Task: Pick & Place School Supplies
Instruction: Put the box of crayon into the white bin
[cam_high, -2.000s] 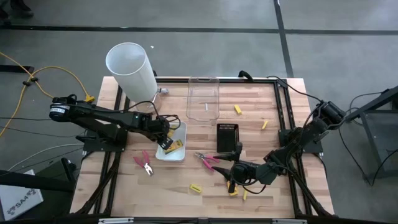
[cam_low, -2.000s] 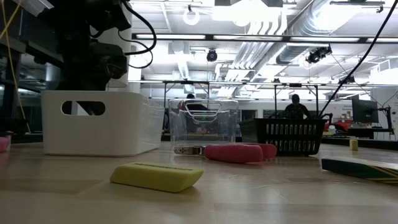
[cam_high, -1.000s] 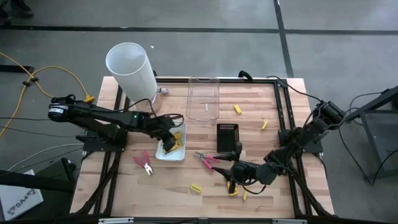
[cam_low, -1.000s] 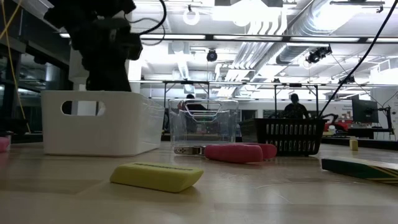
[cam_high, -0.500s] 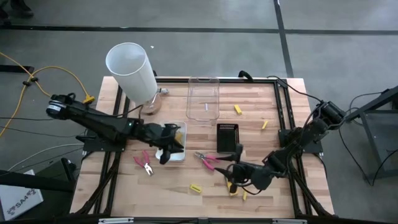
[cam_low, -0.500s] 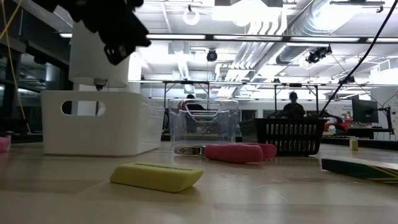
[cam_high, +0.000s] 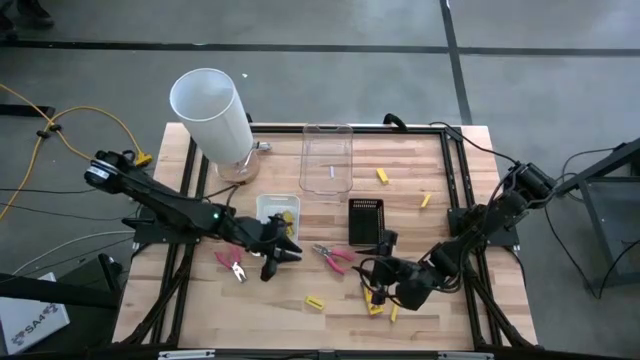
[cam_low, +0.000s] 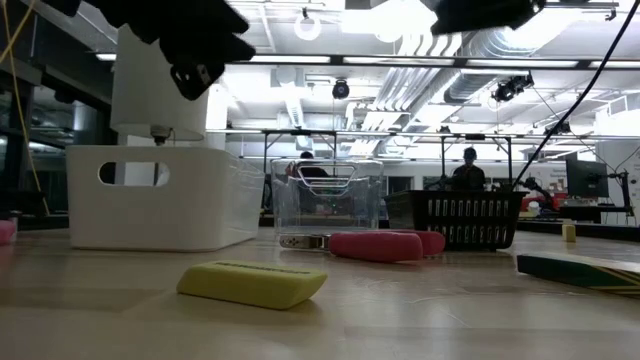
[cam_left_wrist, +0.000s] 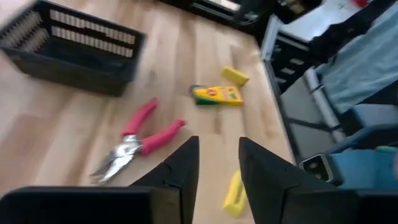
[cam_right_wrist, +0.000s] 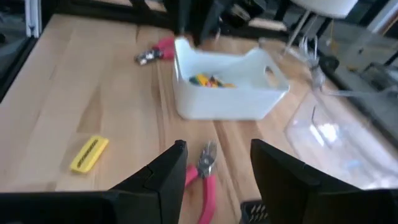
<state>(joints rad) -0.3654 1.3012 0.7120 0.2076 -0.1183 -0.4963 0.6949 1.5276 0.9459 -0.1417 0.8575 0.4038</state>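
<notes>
My left gripper (cam_high: 280, 258) hangs open above the table, just near of the white tray (cam_high: 262, 206), between the two pink-handled pliers (cam_high: 233, 266) (cam_high: 335, 257). It holds nothing. A yellow pack (cam_high: 284, 218) lies in the white tray. My right gripper (cam_high: 368, 283) is open too, near of the black tray (cam_high: 367, 220), over yellow pieces (cam_high: 376, 308). In the right wrist view one pair of pliers (cam_right_wrist: 205, 177) lies on the wood beyond the open fingers. A flat yellow piece (cam_high: 315, 302) lies near the near edge. In the left wrist view a crayon pack (cam_left_wrist: 217, 95) shows.
A tall white cylinder (cam_high: 212, 115) stands at the far left corner and a clear tray (cam_high: 327, 160) at the far middle. Two yellow stubs (cam_high: 382, 176) (cam_high: 425, 200) lie on the wood at far right. Black frame rails run along both table sides.
My left gripper has risen out of the white tray and moved toward the near edge and a little right, ending above the wood between the two pliers. My right gripper has come down. The supplies on the table have stayed put.
</notes>
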